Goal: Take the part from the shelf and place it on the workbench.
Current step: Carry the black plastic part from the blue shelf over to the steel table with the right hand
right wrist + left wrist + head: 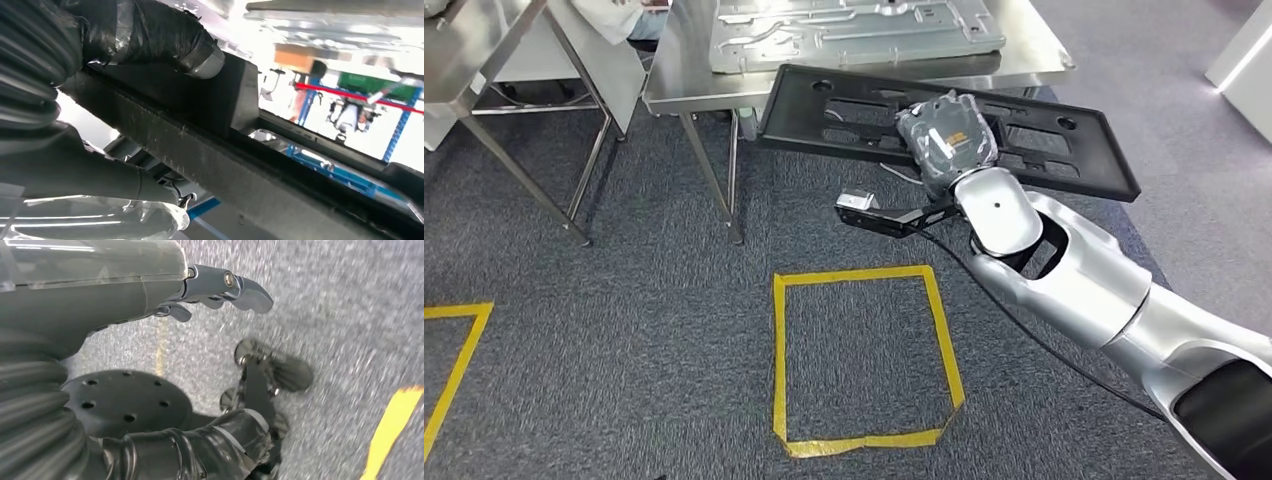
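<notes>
The right hand (946, 140) grips the black part (1024, 150) near its middle, carrying it level in the air just short of the steel desk (684, 70) at twelve o'clock. The left hand (220, 290) hangs empty, fingers loosely apart. Transport is under way; next comes reaching forward over the desk edge and lowering.

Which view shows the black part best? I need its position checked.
Head view: the black part appears whole, held by the right hand at the workbench edge. Right wrist view shows a close section; left wrist view, floor.

matt black plastic part (844, 118), brushed shiny steel workbench (686, 70), rough grey carpet (624, 330)
</notes>
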Robot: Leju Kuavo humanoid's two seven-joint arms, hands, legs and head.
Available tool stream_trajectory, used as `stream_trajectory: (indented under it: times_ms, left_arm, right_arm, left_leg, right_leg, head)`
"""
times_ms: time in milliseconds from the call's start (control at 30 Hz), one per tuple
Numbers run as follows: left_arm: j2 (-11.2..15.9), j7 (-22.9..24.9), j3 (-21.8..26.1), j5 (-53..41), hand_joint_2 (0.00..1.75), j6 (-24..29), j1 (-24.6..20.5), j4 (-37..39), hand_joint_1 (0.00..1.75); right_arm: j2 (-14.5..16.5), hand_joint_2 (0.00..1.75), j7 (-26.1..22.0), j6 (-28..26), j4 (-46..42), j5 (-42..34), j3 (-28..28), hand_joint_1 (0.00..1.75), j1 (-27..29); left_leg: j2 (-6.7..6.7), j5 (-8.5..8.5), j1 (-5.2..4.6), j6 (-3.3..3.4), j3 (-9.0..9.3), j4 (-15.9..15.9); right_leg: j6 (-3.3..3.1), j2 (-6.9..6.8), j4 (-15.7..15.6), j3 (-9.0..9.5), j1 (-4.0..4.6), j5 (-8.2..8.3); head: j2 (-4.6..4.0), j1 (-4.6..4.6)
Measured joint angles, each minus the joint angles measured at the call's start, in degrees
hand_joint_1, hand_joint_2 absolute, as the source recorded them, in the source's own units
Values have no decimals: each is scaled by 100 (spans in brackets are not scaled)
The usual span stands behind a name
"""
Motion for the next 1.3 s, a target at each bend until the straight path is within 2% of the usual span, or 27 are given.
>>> stream_trajectory:
  times_ms: [67,100,167,200,233,267,300,333,400,433,500,567,633,700,733,767,800,867,933,1033,1100,1167,1233,1267,1300]
  left_arm:
    - [4,1,-24,-18,175,-12,9,0,0]
    - [6,4,-33,-33,175,-26,9,0,0]
    - [8,15,-49,-60,175,-55,5,0,0]
    - [8,24,-59,-66,175,-62,4,0,0]
    - [8,30,-71,-68,175,-67,5,0,0]
    - [8,36,-85,-69,175,-71,6,0,0]
    - [9,39,-101,-69,175,-74,5,0,0]
    - [12,40,-117,-67,175,-77,1,0,0]
    - [19,39,-146,-63,175,-83,-12,0,0]
    - [22,39,-160,-61,175,-90,-19,0,0]
    - [26,38,-176,-53,175,-109,-18,0,0]
    - [27,40,-181,-31,175,-135,-8,0,0]
    - [31,44,-181,-5,175,-156,-14,0,0]
    - [34,56,-181,23,175,-164,-23,0,0]
    - [35,70,-181,40,175,-167,-23,0,0]
    - [34,86,-181,61,175,-169,-21,0,0]
    - [34,101,-181,81,175,-172,-19,0,0]
    - [33,119,-181,108,175,-166,-16,0,0]
    - [33,120,-181,124,175,-147,-20,0,0]
    - [35,108,-181,167,175,-116,-16,0,0]
    - [40,93,-181,191,175,-102,-4,0,0]
    - [43,85,-181,200,175,-93,-2,0,0]
    - [43,85,-182,214,175,-83,-5,0,0]
    - [43,88,-182,220,175,-77,-4,0,0]
    - [44,93,-183,226,175,-68,-2,0,0]
  right_arm:
    - [0,175,25,47,-1,26,-2,175,-16]
    - [5,175,34,78,-1,43,-4,175,-31]
    - [35,175,40,144,1,75,-6,175,-53]
    - [62,175,37,169,5,83,-5,175,-57]
    - [100,175,31,184,11,86,-5,175,-61]
    - [142,175,21,191,21,87,-4,175,-71]
    - [184,175,9,192,31,87,-4,175,-90]
    - [226,175,-1,191,40,87,-4,175,-121]
    - [279,175,-11,190,56,88,-4,175,-198]
    - [298,175,-16,190,64,89,-4,175,-230]
    - [339,175,-37,191,84,88,-3,175,-262]
    - [385,175,-68,192,108,85,-2,175,-285]
    - [417,175,-89,190,142,81,-1,175,-336]
    - [456,175,-110,184,188,70,10,175,-366]
    - [477,175,-123,181,213,63,19,175,-362]
    - [496,175,-138,180,239,56,27,175,-355]
    - [512,175,-150,177,263,49,32,175,-350]
    - [544,175,-166,168,305,40,33,175,-363]
    - [594,175,-199,152,343,34,34,175,-393]
    - [661,175,-251,128,404,31,40,175,-410]
    - [703,175,-263,119,447,33,44,175,-417]
    - [756,175,-263,107,481,36,46,175,-426]
    - [798,175,-275,101,518,39,67,175,-425]
    - [814,175,-286,101,541,40,85,175,-422]
    - [827,175,-297,99,563,40,103,175,-419]
  left_leg:
    - [17,-100,11,-55,-61,127]
    - [30,-230,18,-82,-157,337]
    - [52,-576,31,-126,-482,1039]
    - [55,-693,37,-137,-645,1377]
    - [56,-721,39,-140,-744,1569]
    - [56,-644,39,-132,-746,1552]
    - [56,-473,36,-112,-637,1309]
    - [58,-263,29,-79,-447,908]
    - [66,-31,-9,-5,-93,200]
    - [66,-3,-30,21,-4,23]
    - [54,-6,-54,51,23,-50]
    - [54,34,-15,94,69,-127]
    - [59,74,22,143,114,-201]
    - [58,75,19,167,116,-203]
    - [56,69,21,171,116,-198]
    - [50,61,25,170,116,-189]
    - [40,50,30,164,117,-174]
    - [13,3,42,121,107,-111]
    - [-7,-49,30,53,63,-24]
    - [-15,-55,28,-33,24,-8]
    - [4,-164,43,-91,-43,141]
    - [33,-449,53,-135,-297,690]
    - [45,-692,58,-159,-657,1384]
    - [50,-696,59,-163,-755,1539]
    - [54,-606,58,-164,-757,1496]
  right_leg:
    - [-72,-10,-26,7,-11,21]
    - [-104,-15,-39,11,-22,30]
    - [-144,-18,-42,11,-15,26]
    - [-151,-18,-40,11,-6,22]
    - [-157,-18,-38,12,4,19]
    - [-160,-17,-36,14,13,16]
    - [-162,-15,-35,19,22,13]
    - [-161,-15,-34,27,30,9]
    - [-141,-26,-45,39,44,2]
    - [-121,-34,-52,40,47,2]
    - [-66,-48,-77,47,46,11]
    - [-5,-48,-53,31,47,-27]
    - [36,-34,325,-143,46,-251]
    - [67,-25,1069,-499,29,-566]
    - [86,-26,1357,-651,16,-636]
    - [103,-27,1471,-727,0,-610]
    - [115,-28,1360,-694,-18,-484]
    - [129,-27,657,-380,-50,-114]
    - [109,-18,91,-111,-44,61]
    - [17,-18,-7,-76,-20,61]
    - [-58,-43,-42,-55,-33,81]
    - [-111,-77,-64,-38,-44,86]
    - [-132,-122,-62,-38,-33,79]
    - [-135,-140,-59,-37,-28,74]
    - [-135,-159,-54,-35,-25,68]
  head:
    - [0,-16]
    - [0,-33]
    - [0,-67]
    - [0,-70]
    - [0,-70]
    - [0,-72]
    - [0,-72]
    - [0,-72]
    - [0,-69]
    - [0,-69]
    - [0,-72]
    - [0,-69]
    - [0,-54]
    - [0,-43]
    - [0,-42]
    - [0,-41]
    - [0,-41]
    - [0,-39]
    - [0,-38]
    - [0,-52]
    - [0,-71]
    - [0,-105]
    - [0,-120]
    - [0,-119]
    - [0,-119]
